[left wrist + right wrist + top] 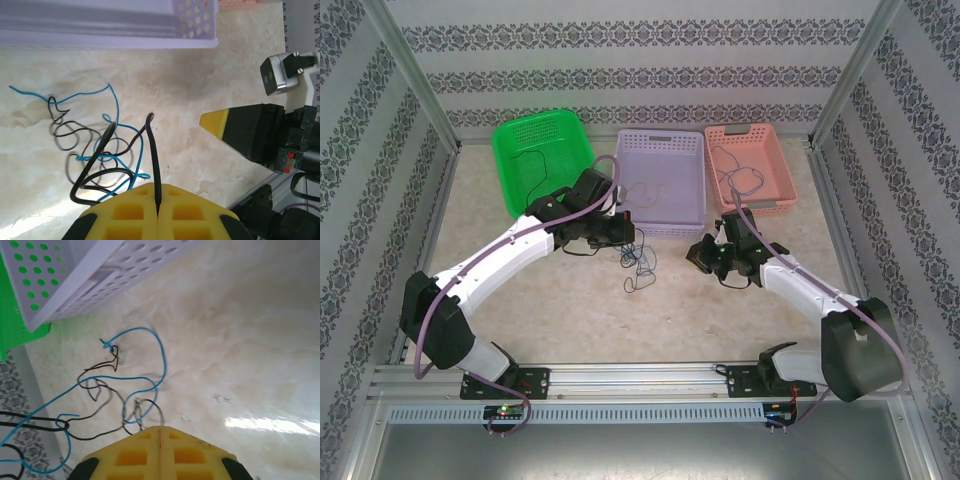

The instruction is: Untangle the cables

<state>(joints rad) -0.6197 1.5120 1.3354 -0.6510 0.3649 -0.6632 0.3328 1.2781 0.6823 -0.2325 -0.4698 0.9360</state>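
**Both grippers closed, only the left one at the tangle, mid-frame from above, just below the purple basket.**
The left gripper is pressed together and pinches a black cable, which rises from between the fingers and curls back into the cables lying on the table. The right gripper is also pressed together. A blue cable and thin black strands lie on the table beyond its tip, left of the seam; none is caught. My judgement: pull the black cable out slowly and low. Watch the blue loops around it. If they cinch, stop and regrip nearer a free end.
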